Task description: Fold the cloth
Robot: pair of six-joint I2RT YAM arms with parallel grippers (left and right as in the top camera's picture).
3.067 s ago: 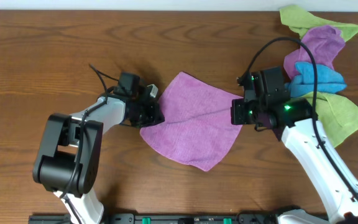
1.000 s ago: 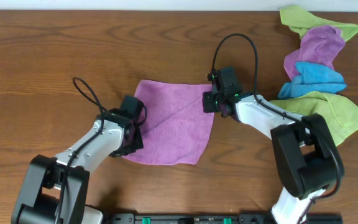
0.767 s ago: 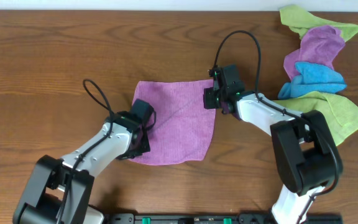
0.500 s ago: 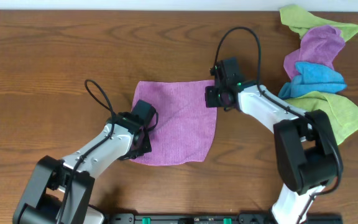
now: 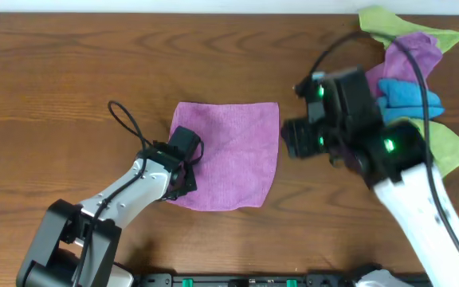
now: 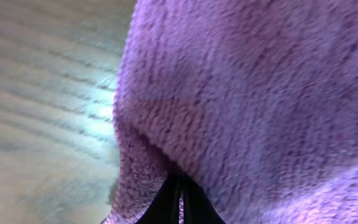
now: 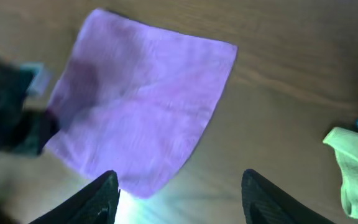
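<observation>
A purple cloth (image 5: 229, 155) lies spread flat on the wooden table (image 5: 70, 72). My left gripper (image 5: 185, 169) rests low at the cloth's left edge, shut on that edge. In the left wrist view the purple cloth (image 6: 247, 93) fills most of the frame, with bare table at left, and the dark jaws (image 6: 180, 200) stand closed with fabric pinched between them. My right gripper (image 5: 291, 142) hangs above the table just right of the cloth, open and holding nothing. From the right wrist the cloth (image 7: 135, 99) shows whole below the open gripper (image 7: 182, 199), its fingertips (image 7: 101, 196) wide apart.
A pile of other cloths sits at the back right: a green cloth (image 5: 409, 28), a purple one (image 5: 411, 54), a blue one (image 5: 411, 97) and a second green one (image 5: 445, 143). The right arm's body partly covers this pile. The green cloth's edge (image 7: 353, 174) shows in the right wrist view.
The right gripper has let go of the cloth's far right corner, opened, and risen away to the right. The cloth now lies flat. The left gripper has stayed shut on the left edge.
</observation>
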